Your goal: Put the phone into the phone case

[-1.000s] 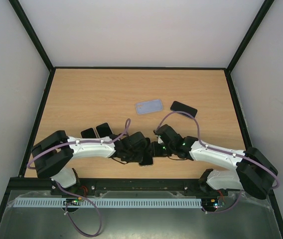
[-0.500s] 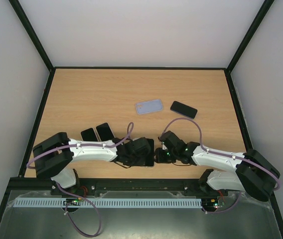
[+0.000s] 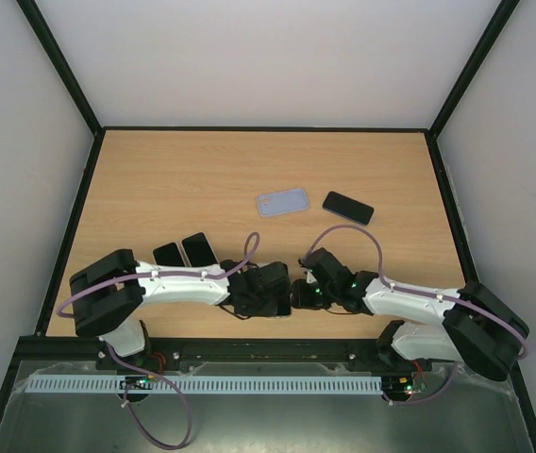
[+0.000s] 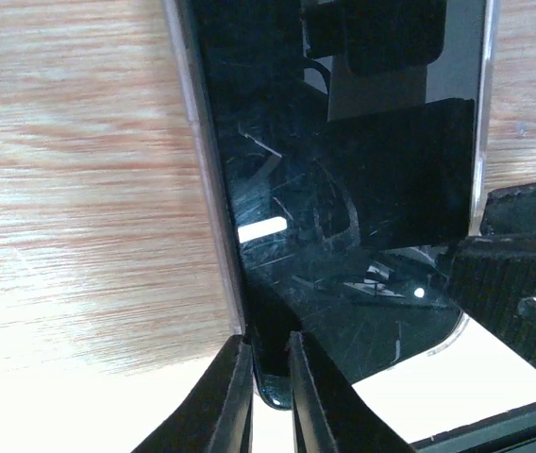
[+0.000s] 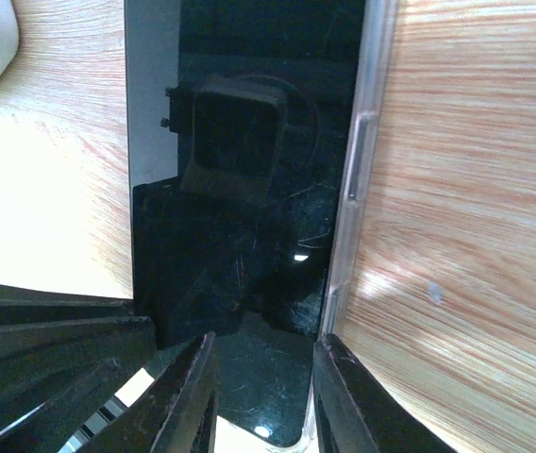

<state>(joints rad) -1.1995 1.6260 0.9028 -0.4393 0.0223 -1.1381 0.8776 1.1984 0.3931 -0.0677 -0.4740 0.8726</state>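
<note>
From above, both arms meet over the phone (image 3: 285,304) at the table's (image 3: 202,179) near edge; the left wrist shows the left fingers (image 4: 221,401) pinched narrowly on its end; the right wrist shows the right fingers (image 5: 348,406) parted over its end, with the clear phone case (image 5: 355,189) along its side.

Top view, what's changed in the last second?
Left gripper slid right and nearer, its jaws narrowing onto the phone; right gripper drew back toward the near edge to meet it. Blue case, far phone and two left phones stayed put.
</note>
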